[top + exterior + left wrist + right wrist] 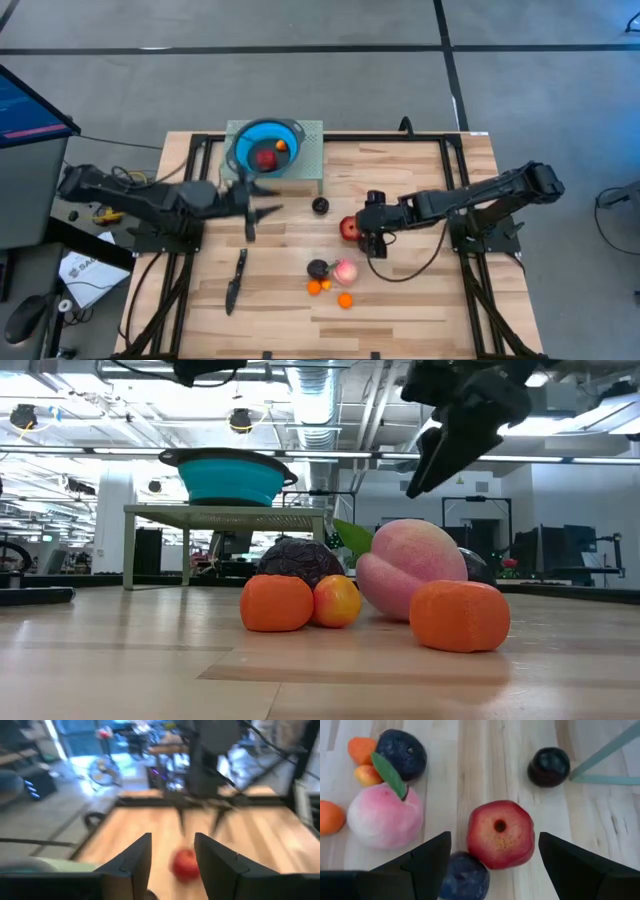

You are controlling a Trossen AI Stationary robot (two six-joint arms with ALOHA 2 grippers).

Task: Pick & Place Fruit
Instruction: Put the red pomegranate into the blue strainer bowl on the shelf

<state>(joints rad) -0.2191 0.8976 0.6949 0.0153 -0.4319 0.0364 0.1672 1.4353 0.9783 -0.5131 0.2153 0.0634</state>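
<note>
The fruit lies in several places. A red one [266, 157] and an orange one [281, 146] sit in the blue bowl [243, 140] on a green stand. A red pomegranate-like piece [500, 834] lies on the table with a dark plum [465, 879] against it. My right gripper [492, 855] hovers over it, open, one finger to each side, touching nothing. Farther off lie another dark plum [549, 766], a pink peach [385, 815], a dark purple piece [400, 752] and small orange ones [277, 603]. My left gripper [268, 198] is open, just near of the stand.
A long black knife [235, 280] lies on the table's left near part. The green stand's legs [605, 765] rise close to the far plum. The fruit cluster [330, 278] sits near of my right gripper. Bare wood spreads toward the near edge and right side.
</note>
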